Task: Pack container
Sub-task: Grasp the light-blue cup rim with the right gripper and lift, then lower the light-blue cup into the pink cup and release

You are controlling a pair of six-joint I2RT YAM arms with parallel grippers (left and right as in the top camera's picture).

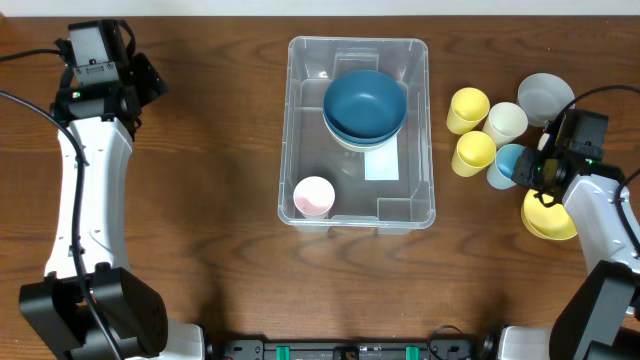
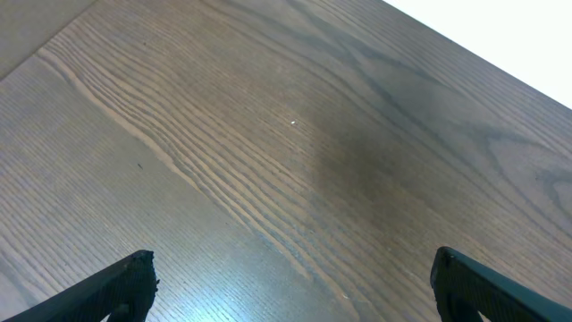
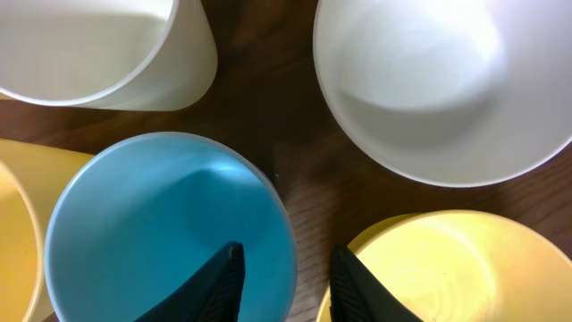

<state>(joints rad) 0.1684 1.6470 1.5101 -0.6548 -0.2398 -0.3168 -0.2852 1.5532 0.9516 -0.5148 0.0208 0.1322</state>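
you've got a dark brown wood-grain surface (image 1: 200,150) filling nearly the whole overhead view, grain running side to side. along the top edge a thin pale strip (image 1: 230,8) shows past the surface's far edge; can't tell if it's wall or floor. in the left wrist view the same wood has a soft sheen, w/ a bright white area (image 2: 518,36) beyond its edge at upper right & a lighter, greyer band (image 2: 31,31) at upper left. light's even, shadows soft.
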